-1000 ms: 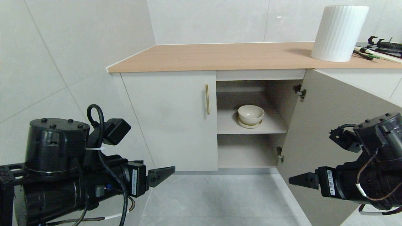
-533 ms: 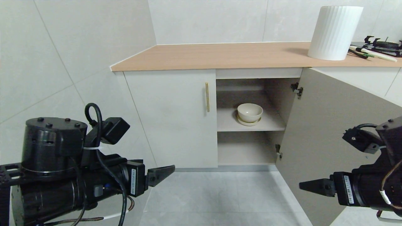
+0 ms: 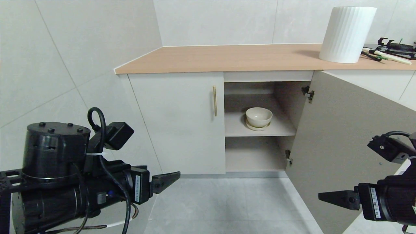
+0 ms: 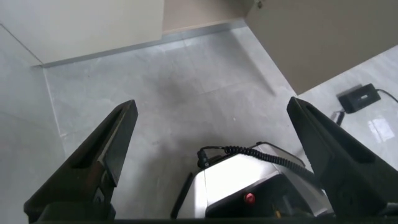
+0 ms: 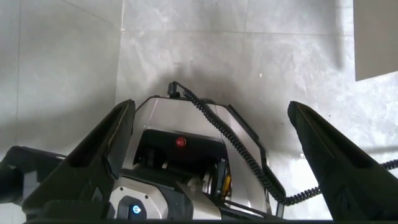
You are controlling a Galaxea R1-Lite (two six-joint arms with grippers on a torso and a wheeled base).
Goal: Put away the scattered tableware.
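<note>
I reckon stowing's done: cream ceramic bowl (image 3: pixel 259 117) sits on a matching plate (image 3: pixel 256 128) on the grey cabinet's upper shelf (image 3: pixel 234 128). The left gripper (image 4: pixel 211 127) and right gripper (image 5: pixel 211 127) both gape wide, empty. Cabinet door (image 3: pixel 331 136) stands open, so closing is likely what's left.

Left gripper (image 3: pixel 167 181) held low at the left, fingers spread wide, right gripper (image 3: pixel 330 197) low at the right, likewise spread, tips pointing inward
</note>
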